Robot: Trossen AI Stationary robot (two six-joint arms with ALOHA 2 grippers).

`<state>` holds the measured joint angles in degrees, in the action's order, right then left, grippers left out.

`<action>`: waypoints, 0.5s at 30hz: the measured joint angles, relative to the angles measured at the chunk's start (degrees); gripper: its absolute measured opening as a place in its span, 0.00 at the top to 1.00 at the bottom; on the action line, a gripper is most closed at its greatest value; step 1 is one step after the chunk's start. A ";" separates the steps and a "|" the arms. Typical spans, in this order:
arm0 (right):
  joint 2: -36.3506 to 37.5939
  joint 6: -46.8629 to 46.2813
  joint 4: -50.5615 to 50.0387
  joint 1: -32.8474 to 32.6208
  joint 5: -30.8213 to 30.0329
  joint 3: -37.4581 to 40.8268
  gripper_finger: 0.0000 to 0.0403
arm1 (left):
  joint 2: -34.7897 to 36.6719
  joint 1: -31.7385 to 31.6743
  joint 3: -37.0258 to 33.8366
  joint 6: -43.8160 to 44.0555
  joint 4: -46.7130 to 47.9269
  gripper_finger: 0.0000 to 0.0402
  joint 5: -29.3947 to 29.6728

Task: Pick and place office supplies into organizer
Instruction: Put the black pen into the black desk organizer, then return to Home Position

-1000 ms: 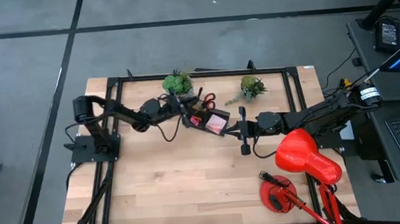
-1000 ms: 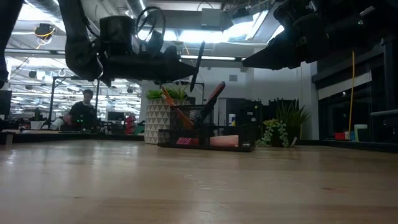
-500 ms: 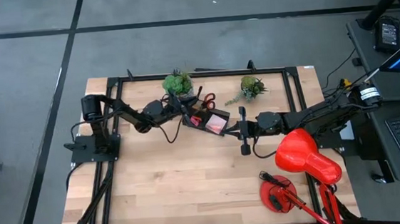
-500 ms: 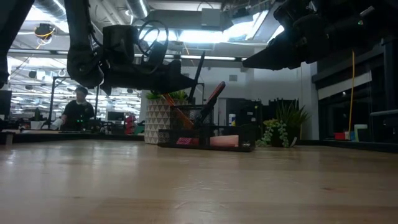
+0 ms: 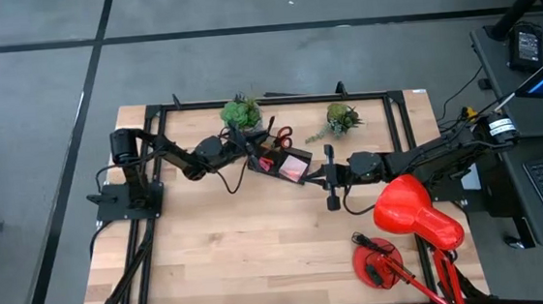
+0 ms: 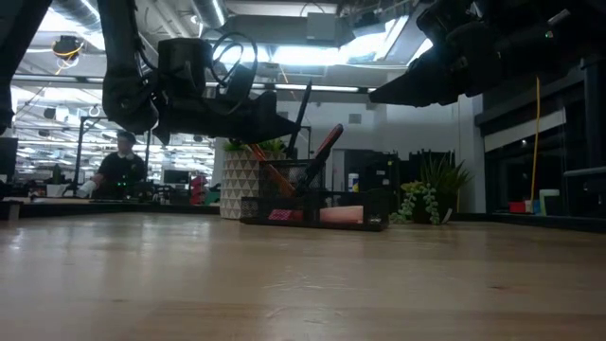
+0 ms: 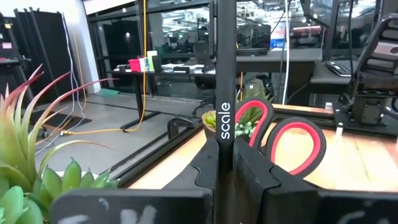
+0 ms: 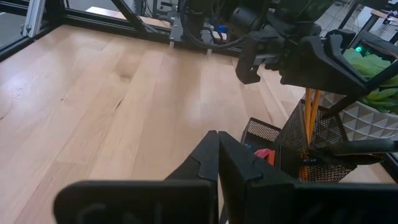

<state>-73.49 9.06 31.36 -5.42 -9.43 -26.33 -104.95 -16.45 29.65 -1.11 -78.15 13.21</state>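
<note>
Two potted plants (image 5: 241,111) flanked the organizer (image 5: 277,161) at the table's far side. It contained pencils (image 8: 309,106), scissors (image 7: 287,142) and a pink pad (image 5: 295,166). The left gripper (image 5: 249,147) clenched a black pen (image 7: 224,81) above it; the right gripper (image 5: 314,176), nearby, was clenched empty.

Both dark jointed arms reach inward over the tabletop's far middle, the left hand (image 5: 245,150) pinched on a thin black pen, the right hand (image 5: 314,176) closed, empty.

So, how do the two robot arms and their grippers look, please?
Both arms are dark, almost black, built of slim jointed links with black cables looping beside them. The left gripper and the right gripper each end in two flat, matte black fingers with angular, wedge-like tips. Pale markings show on the fingers themselves.
</note>
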 joint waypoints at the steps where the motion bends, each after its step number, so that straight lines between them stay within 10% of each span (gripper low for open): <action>1: 0.00 0.00 0.01 -0.01 -0.01 0.00 0.98 | 0.00 0.00 0.00 0.05 0.00 0.94 0.00; 15: 0.00 0.00 0.00 -0.01 -0.13 0.00 0.98 | 0.00 0.00 -0.03 0.29 0.02 0.81 0.35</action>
<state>-73.49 9.06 31.36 -5.43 -9.56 -26.33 -104.95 -16.45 29.61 -0.82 -78.13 13.56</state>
